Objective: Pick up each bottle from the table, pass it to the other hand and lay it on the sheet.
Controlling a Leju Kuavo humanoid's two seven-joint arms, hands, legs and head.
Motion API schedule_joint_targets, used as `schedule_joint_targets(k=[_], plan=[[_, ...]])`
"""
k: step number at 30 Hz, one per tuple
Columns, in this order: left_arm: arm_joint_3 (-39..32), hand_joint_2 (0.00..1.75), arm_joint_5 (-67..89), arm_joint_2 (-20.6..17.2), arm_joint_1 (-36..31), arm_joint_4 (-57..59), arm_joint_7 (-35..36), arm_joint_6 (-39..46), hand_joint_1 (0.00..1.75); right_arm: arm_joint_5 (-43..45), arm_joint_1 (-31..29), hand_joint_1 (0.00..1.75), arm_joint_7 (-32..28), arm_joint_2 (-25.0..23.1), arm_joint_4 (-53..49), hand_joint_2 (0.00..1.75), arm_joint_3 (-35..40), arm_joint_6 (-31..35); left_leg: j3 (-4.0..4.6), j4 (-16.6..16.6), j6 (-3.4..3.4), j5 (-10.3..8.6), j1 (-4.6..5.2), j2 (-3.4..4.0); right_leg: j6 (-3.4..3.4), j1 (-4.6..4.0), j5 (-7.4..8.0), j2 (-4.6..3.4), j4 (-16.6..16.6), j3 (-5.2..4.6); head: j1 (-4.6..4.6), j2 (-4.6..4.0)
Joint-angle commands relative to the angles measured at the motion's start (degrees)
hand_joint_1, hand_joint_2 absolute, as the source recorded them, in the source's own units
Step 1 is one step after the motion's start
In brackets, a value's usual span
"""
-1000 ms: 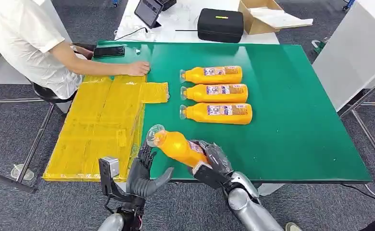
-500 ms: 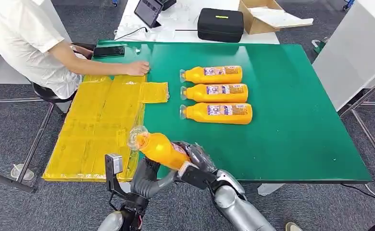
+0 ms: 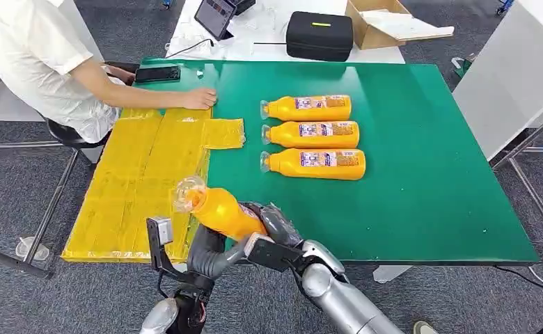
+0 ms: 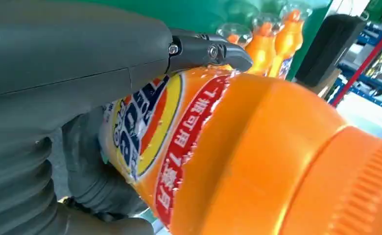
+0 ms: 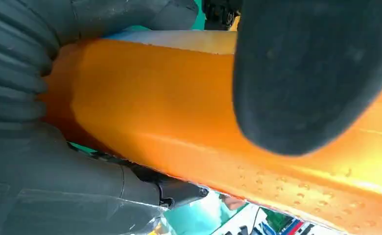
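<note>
An orange detergent bottle [image 3: 218, 211] is held tilted above the table's near edge, its clear cap [image 3: 187, 189] over the yellow sheet [image 3: 143, 174]. My right hand [image 3: 274, 234] grips its lower body. My left hand [image 3: 209, 249] is under the bottle's middle. In the left wrist view its thumb [image 4: 130, 54] lies across the label of the bottle [image 4: 257, 156], with fingers on the other side. The right wrist view shows the bottle [image 5: 169, 107] wrapped by my right hand [image 5: 27, 147]. Three more bottles [image 3: 309, 108] [image 3: 312, 133] [image 3: 315, 163] lie side by side on the green table [image 3: 429, 174].
A person sits at the far left, one hand [image 3: 199, 99] resting on the sheet's far edge. A phone [image 3: 157, 73] lies at the table's far-left corner. A black case [image 3: 319, 36], a cardboard box [image 3: 380, 21] and a tablet [image 3: 214, 15] stand on the white table behind.
My right hand has carried the bottle leftward, so its cap is now over the sheet's edge. My left hand is still open beneath its middle.
</note>
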State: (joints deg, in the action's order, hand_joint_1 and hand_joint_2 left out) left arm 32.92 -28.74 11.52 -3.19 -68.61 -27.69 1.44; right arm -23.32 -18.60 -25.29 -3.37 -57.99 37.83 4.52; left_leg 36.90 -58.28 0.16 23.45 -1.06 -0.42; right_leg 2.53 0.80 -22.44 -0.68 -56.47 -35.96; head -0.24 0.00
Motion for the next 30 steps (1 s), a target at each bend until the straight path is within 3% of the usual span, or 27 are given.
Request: schedule_joint_targets(k=[1, 11, 12, 23, 24, 25, 27, 28, 29, 30], plan=[[-4.5, 1.75, -1.2, 1.0, -2.8, 0.7, -2.4, 4.1, 0.00, 0.4, -1.5, 1.75, 0.4, 1.4, 0.3, 1.75, 5.9, -1.5, -0.16, 0.0, 0.04, 0.05, 0.01, 0.05, -0.07, -0.02, -0.04, 0.01, 0.0, 0.15, 0.00, 0.00], [-3.7, 1.75, -2.9, 1.0, -4.0, 0.7, -1.7, 4.3, 0.00, -0.4, -3.4, 1.73, 2.8, 1.5, 3.1, 1.75, 8.9, -0.2, -0.16, 0.0, 0.04, 0.04, 0.01, 0.00, -0.07, -0.02, -0.05, 0.08, 0.0, 0.16, -0.02, 0.00], [-3.5, 1.75, -3.0, 0.8, -4.0, 0.6, -1.7, 3.7, 0.21, -0.4, -3.5, 1.71, 2.8, 1.5, 3.2, 1.75, 9.0, -0.3, -0.09, 0.0, 0.03, 0.01, 0.01, -0.01, -0.05, -0.01, -0.03, 0.08, 0.0, 0.09, -0.02, 0.00], [-3.5, 1.75, -3.0, 0.8, -4.0, 0.6, -1.7, 3.7, 0.21, -0.4, -3.5, 1.71, 2.8, 1.5, 3.2, 1.75, 9.0, -0.3, -0.33, 0.0, 0.05, 0.09, 0.02, 0.00, -0.11, -0.03, -0.11, 0.11, 0.0, 0.32, -0.02, 0.00], [-3.5, 1.75, -3.1, 0.7, -3.9, 0.6, -1.7, 3.4, 1.73, -0.3, -3.4, 1.66, 2.8, 1.3, 3.3, 1.75, 9.0, -0.4, -0.10, 0.0, 0.02, 0.01, 0.01, -0.01, -0.05, -0.02, -0.03, 0.07, 0.0, 0.10, -0.02, 0.00], [-3.5, 1.75, -3.4, 0.6, -3.9, 0.6, -1.7, 2.8, 1.75, -0.1, -3.2, 1.61, 2.7, 1.3, 3.1, 1.75, 8.9, -0.4, -0.27, 0.0, 0.05, 0.06, 0.02, -0.01, -0.09, -0.02, -0.09, 0.12, 0.0, 0.26, -0.02, 0.00], [-3.6, 1.75, -3.4, 0.5, -3.9, 0.6, -1.8, 2.3, 1.75, 0.5, -2.7, 1.38, 2.4, 1.2, 2.6, 1.75, 8.4, 0.0, -0.10, 0.0, 0.02, 0.01, 0.01, 0.01, -0.05, -0.01, -0.02, 0.06, 0.0, 0.09, -0.02, 0.00], [-3.7, 1.75, -3.5, 0.5, -3.8, 0.4, -1.8, 2.1, 1.75, 0.6, -2.5, 0.80, 2.3, 1.1, 2.3, 1.75, 8.3, 0.1, -0.43, 0.0, 0.07, 0.13, 0.02, 0.01, -0.14, -0.03, -0.15, 0.13, 0.0, 0.43, -0.02, 0.00], [-4.0, 1.75, -3.6, 0.5, -3.8, 0.3, -1.8, 2.0, 1.75, 0.8, -2.2, 0.21, 2.1, 1.1, 1.9, 1.75, 7.9, 0.7, -0.15, 0.0, 0.03, 0.03, 0.02, 0.00, -0.07, -0.01, -0.04, 0.07, 0.0, 0.14, -0.02, 0.00], [-4.4, 1.75, -3.9, 0.4, -3.6, 0.1, -1.7, 1.8, 1.75, 0.9, -1.8, 0.00, 1.8, 0.9, 1.5, 1.75, 7.4, 1.5, -0.11, 0.0, 0.02, 0.02, 0.00, -0.01, -0.06, -0.03, -0.03, 0.07, 0.0, 0.11, 0.00, 0.00]])
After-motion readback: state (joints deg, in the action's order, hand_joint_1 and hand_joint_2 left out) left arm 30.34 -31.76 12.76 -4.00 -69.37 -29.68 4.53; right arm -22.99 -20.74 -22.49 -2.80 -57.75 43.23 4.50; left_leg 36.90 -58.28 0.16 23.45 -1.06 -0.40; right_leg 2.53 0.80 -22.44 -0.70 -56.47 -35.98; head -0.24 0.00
